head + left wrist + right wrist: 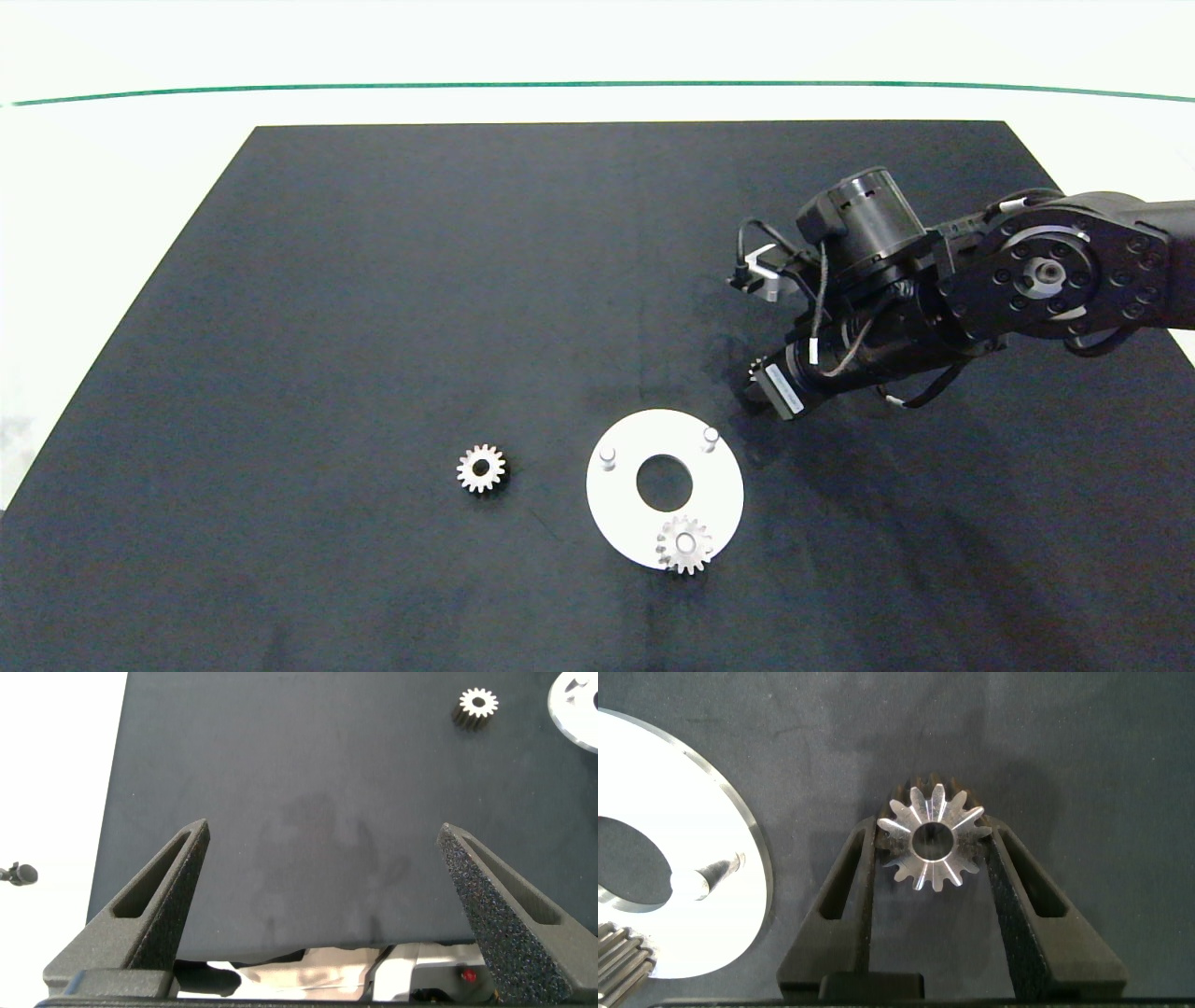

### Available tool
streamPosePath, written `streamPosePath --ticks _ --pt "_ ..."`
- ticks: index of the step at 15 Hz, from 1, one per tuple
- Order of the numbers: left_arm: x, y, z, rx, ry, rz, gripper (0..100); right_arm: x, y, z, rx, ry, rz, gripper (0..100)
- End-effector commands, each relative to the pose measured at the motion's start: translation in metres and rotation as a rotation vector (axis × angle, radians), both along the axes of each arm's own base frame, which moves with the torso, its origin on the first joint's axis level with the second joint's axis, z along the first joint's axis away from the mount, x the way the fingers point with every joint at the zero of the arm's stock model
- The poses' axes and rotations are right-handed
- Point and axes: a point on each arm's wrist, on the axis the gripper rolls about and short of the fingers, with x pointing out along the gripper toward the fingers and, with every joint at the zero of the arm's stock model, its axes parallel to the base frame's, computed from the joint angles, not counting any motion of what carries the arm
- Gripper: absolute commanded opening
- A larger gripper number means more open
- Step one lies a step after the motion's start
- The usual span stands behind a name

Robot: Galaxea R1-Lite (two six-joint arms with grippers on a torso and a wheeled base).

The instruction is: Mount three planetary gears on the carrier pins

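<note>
- We see the right gripper [931, 849] low over the dark mat [373, 308], just beside the white disc [719, 495], on the side of that disc nearest the right arm.
- Its jaws are pinching a planetary gear [932, 840]: one finger [850, 896] presses the teeth on one flank and the other finger presses the opposite flank, so the gear sits squarely between the jaws with its round bore facing the wrist camera.
- From the head view this held gear [750, 371] shows only as a sliver of teeth at the tip of the right arm, off the disc and apart from its rim.
- Outside the right jaws, beyond one finger, the disc lies flat with one bare carrier pin [717, 870] close to the rim nearest the held gear.
- In the head view we count two bare carrier pins, one [710, 437] on the disc's side nearest the right gripper and another [608, 456] farther off across the central hole.
- A second gear [684, 544] is seated on the third pin, at the disc's edge nearest the camera, its teeth overhanging the rim.
- A third gear [481, 469] lies flat on the mat, well apart from the right jaws, past the far side of the disc.
- The left gripper [322, 873] hovers over bare mat with its jaws spread wide and nothing between them; the loose gear [477, 705] lies well ahead of them, off to one side.
</note>
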Motion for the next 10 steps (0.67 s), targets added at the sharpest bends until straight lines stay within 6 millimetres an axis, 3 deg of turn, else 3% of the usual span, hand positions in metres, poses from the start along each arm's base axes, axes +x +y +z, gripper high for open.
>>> streamPosePath --ticks 1,10 --pt "-0.0009 -0.0001 -0.0002 0.0 -0.003 0.002 100 -0.0011 -0.0004 0.002 -0.001 -0.004 0.002 31" --pt "-0.0014 -0.0003 -0.0002 -0.002 -0.004 -0.006 100 -0.0028 -0.0007 0.0013 -0.007 -0.001 0.006 13"
